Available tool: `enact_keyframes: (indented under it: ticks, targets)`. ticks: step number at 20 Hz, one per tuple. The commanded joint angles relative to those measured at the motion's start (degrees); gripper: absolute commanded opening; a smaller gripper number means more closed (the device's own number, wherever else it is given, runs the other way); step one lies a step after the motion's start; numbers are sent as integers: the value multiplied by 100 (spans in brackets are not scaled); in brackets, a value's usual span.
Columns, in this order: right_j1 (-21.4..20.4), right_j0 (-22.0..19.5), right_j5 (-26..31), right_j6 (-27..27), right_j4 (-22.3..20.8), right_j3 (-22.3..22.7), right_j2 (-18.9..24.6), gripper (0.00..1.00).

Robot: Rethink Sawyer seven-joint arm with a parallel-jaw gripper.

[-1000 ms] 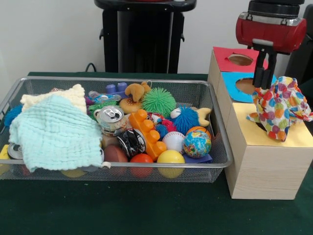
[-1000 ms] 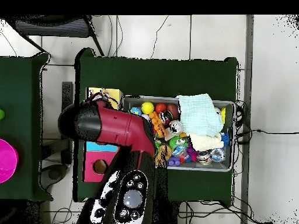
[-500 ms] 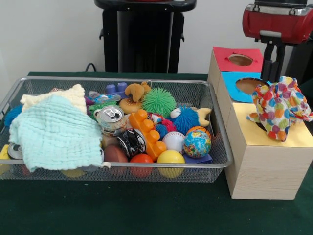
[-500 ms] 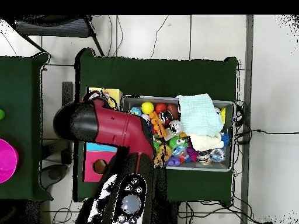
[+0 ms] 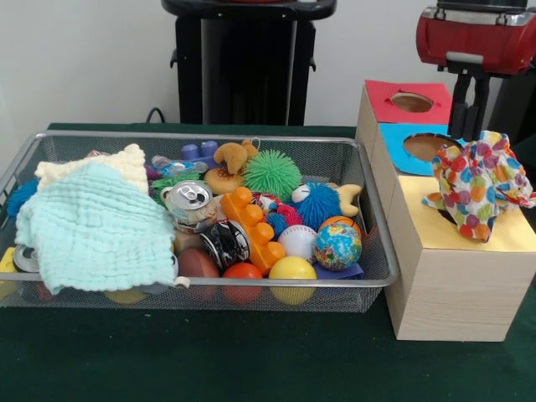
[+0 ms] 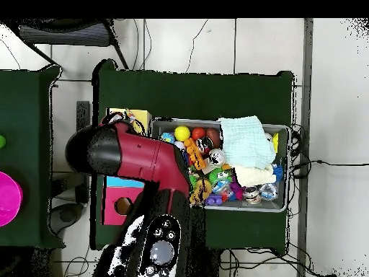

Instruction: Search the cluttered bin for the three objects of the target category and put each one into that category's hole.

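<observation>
Your gripper (image 5: 469, 126) hangs above the box row at right in the front view, over the blue-topped opening (image 5: 423, 146), just behind the dotted cloth (image 5: 481, 182). The two black fingers (image 5: 460, 107) point down, close side by side, nothing visible between them; whether they are truly pressed together you cannot tell from here. They don't touch the cloth.

The dotted cloth sits bunched up on the yellow top (image 5: 469, 230) of the nearest wooden box (image 5: 444, 289), a crumpled heap, one corner drooping toward the bin side. It covers the hole, so the hole itself isn't visible. The red-topped opening (image 5: 411, 102) is farthest back, uncovered.

The bin (image 5: 251, 283) sits left of the boxes on the green table (image 5: 209, 360), touching or nearly touching the yellow box. In it: mint waffle cloth (image 5: 96, 230) spread over the left part, cream waffle cloth (image 5: 92, 166) behind it and partly under it. Right part is toy clutter: soda can (image 5: 191, 201), orange brick (image 5: 251, 226), green spiky ball (image 5: 272, 173), blue spiky ball (image 5: 318, 203), globe ball (image 5: 337, 244), baseball (image 5: 296, 241), yellow ball (image 5: 292, 272), brown plush (image 5: 234, 155). No other dotted cloth shows in the bin.

Overhead, the red arm (image 6: 137, 159) partly covers the boxes; a bit of dotted cloth and yellow peeks out at its upper edge, the blue and red tops below it. Gripper hidden there.
</observation>
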Motion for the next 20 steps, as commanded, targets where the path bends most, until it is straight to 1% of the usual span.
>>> enact_keyframes:
  ticks: [1, 10, 15, 20]
  targets:
    - [212, -28, 96, 1065, 200, 582, 444, 0]
    - [86, 22, 5, 1140, 228, 857, 394, 0]
    - [53, 104, 32, 1257, 260, 912, 319, 0]
    - [-41, 160, 196, 1333, 298, 881, 186, 0]
